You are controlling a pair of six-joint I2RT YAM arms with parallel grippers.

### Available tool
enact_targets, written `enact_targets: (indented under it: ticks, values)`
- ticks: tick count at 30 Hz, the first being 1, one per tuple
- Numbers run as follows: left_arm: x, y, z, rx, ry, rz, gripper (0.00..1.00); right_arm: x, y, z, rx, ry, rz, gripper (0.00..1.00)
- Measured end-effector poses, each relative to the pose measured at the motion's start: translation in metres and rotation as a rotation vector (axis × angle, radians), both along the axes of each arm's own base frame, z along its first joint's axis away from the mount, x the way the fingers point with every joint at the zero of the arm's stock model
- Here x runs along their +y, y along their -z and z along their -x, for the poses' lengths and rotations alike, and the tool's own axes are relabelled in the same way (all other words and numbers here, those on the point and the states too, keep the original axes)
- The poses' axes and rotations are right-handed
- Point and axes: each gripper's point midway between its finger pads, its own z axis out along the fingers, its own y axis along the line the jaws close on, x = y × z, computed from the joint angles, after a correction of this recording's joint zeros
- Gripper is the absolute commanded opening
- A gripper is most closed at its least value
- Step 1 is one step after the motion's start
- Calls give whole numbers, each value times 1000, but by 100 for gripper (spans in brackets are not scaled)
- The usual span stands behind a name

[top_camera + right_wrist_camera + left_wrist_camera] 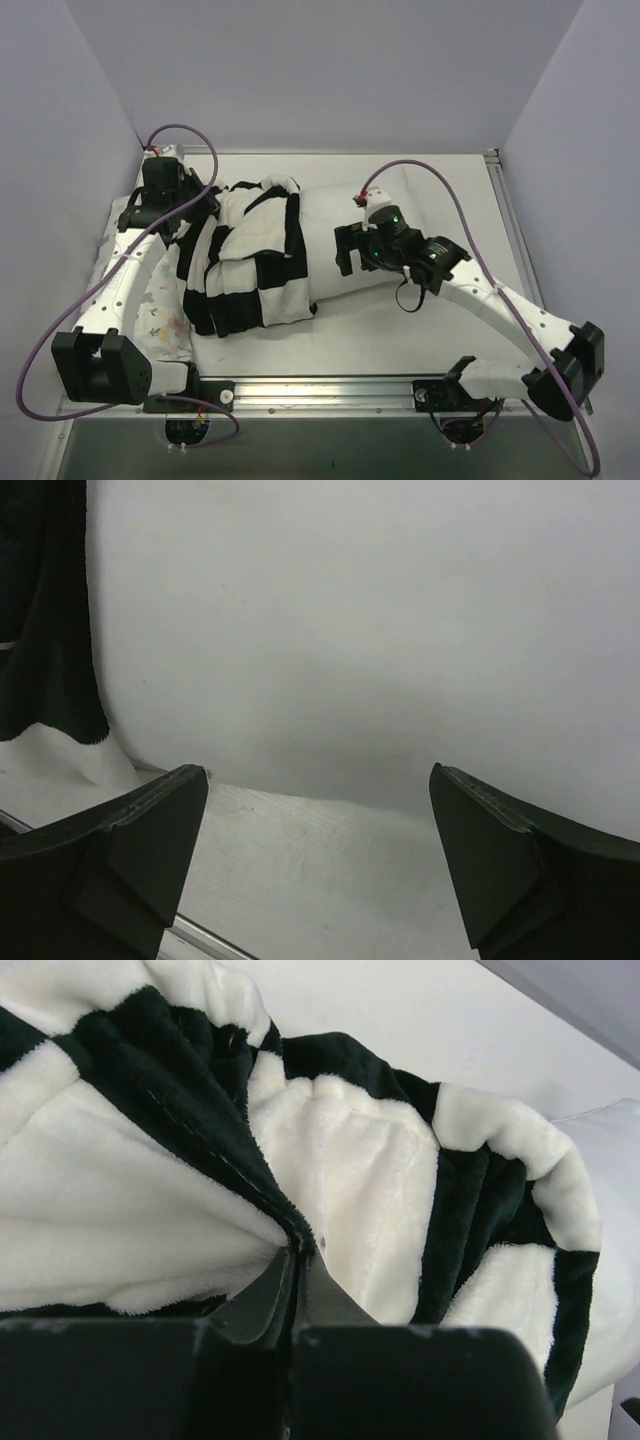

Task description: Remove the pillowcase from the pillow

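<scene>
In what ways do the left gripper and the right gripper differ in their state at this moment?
The left gripper is shut; the right gripper is open. The left gripper pinches a seam of the pillowcase; the right gripper holds nothing and faces the pillow. Both have dark fingers.

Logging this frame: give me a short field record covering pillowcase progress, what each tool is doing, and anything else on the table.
pillowcase: bunched over the pillow's end nearest the left arm, not yet off
pillow: other end bare, plain white
left tool: shut on a pillowcase seam
right tool: open over the bare pillow, holding nothing
other: printed pillow lying under the left arm, on the table
</scene>
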Motion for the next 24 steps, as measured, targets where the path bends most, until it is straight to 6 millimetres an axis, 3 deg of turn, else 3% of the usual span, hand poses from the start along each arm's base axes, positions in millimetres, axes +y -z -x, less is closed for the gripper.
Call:
enact_targets:
  ticks: [5,7,8,9,10,11,12,15,20,24]
  values:
    - [-16,14,-2,28,43,-32,0,31,40,-17,10,-63,113,98]
    - [-24,20,-3,41,64,-49,1,34,61,-25,29,-51,155,85]
    - [-28,23,-3,45,74,-58,4,35,70,-29,40,-41,177,40]
    - [-32,26,-3,50,86,-68,10,36,79,-34,51,-36,203,5]
    - [-35,28,-3,53,99,-80,14,37,86,-38,65,-17,216,0]
    - [-39,29,-3,54,113,-90,21,39,92,-42,74,0,222,0]
    - [-43,29,-3,53,127,-100,43,39,97,-47,78,20,223,0]
    - [-55,21,-2,25,178,-123,77,32,95,-54,85,84,191,0]
    - [-81,-8,5,-52,263,-152,90,6,80,-62,97,186,124,0]
    - [-107,-41,39,-143,324,-207,91,-16,68,-53,116,223,146,0]
